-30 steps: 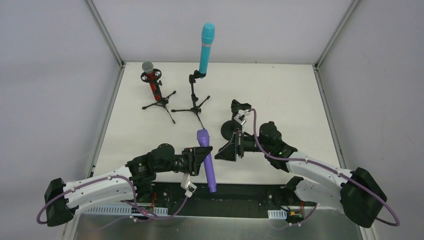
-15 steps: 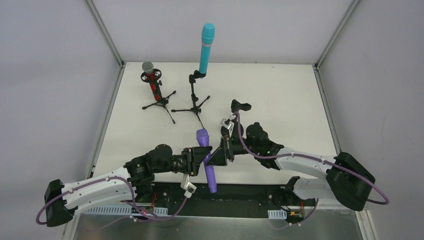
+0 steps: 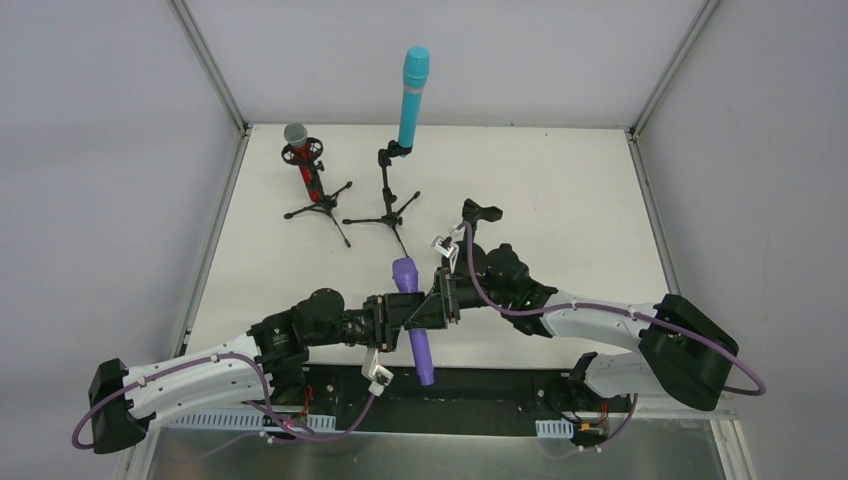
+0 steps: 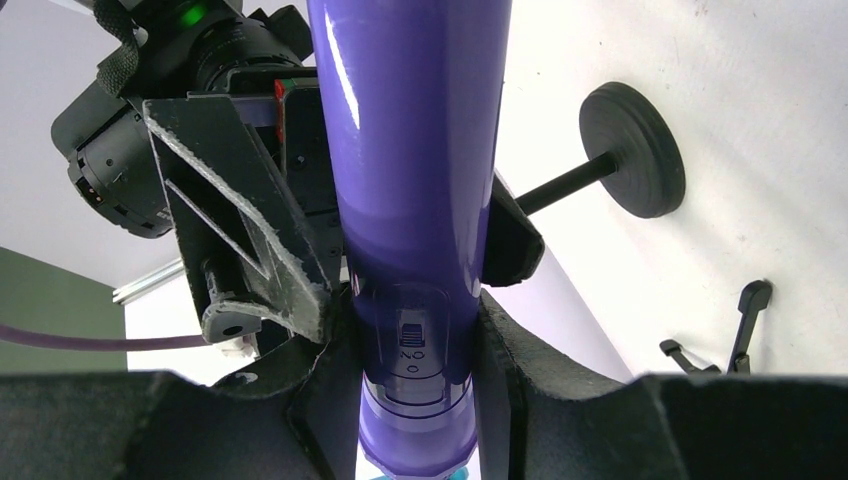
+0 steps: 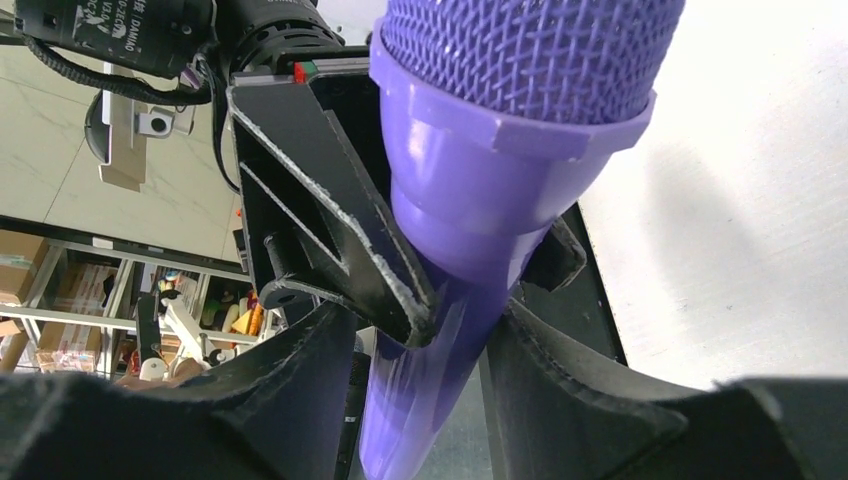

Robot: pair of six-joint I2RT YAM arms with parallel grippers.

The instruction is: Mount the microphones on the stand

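Observation:
The purple microphone (image 3: 414,330) points toward the table's near edge, held off the surface. My left gripper (image 3: 404,320) is shut on its body by the switch, as the left wrist view (image 4: 415,340) shows. My right gripper (image 3: 434,306) has come in from the right and its jaws stand open astride the same microphone (image 5: 500,150) just below the head, right beside the left fingers (image 5: 330,250). The red microphone (image 3: 302,155) sits in a small tripod stand (image 3: 320,208). The cyan microphone (image 3: 412,95) stands upright in a taller tripod stand (image 3: 384,200).
A third black stand with a round base (image 4: 632,150) and an empty clip (image 3: 482,212) stands just behind my right arm. White walls and metal frame posts close in the table on three sides.
My right gripper has swung left from the round-base stand and now straddles the purple microphone. My left gripper has held the microphone nearly still.

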